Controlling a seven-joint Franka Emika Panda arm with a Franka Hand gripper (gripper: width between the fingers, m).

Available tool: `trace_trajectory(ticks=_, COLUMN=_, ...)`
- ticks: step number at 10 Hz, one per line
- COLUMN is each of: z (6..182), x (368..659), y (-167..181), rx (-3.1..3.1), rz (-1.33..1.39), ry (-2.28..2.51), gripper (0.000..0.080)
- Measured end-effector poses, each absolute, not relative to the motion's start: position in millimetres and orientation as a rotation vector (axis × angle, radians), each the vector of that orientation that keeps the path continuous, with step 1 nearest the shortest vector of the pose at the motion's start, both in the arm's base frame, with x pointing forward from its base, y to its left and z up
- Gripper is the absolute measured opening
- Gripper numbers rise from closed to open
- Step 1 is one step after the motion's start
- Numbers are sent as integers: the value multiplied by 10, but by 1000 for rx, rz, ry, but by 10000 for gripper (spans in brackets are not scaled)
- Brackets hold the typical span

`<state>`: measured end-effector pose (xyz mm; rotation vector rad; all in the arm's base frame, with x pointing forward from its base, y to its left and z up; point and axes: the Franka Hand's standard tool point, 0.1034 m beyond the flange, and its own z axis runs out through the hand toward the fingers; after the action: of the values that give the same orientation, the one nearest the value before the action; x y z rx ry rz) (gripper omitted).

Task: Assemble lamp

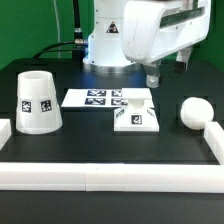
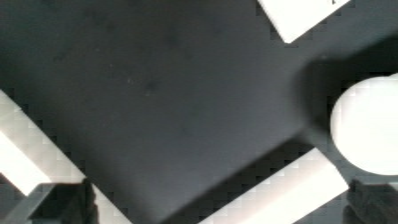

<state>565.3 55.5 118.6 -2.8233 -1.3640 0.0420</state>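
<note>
Jaws hang spread and empty over the table near the base, and an off-centre nudge could send that round bulb rolling against the rail.

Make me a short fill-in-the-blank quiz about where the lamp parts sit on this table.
1. The shade stands at the exterior view's ___ end.
2. The lamp part between shade and bulb is the ___.
3. The gripper hangs above the table, holding ___.
Missing words: left; base; nothing.
</note>
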Motion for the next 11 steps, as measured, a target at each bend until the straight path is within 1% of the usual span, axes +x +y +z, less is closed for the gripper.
trace_trajectory(ticks=6, z=1185, x=5635, y=522, rx=-2831, rz=38, ry=-1350, gripper=699)
trace_trajectory(ticks=8, z=1163, x=5343, y=295, rx=-2889, rz=37, ry=-1243, gripper=699)
trace_trajectory(ticks=9, z=1127, x=5253, y=245, rx=-2903, rz=41, ry=-1202, gripper=699)
trace_trajectory(ticks=11, z=1119, x=5255, y=249, rx=-2899, rz=30, ry=-1216, gripper=699)
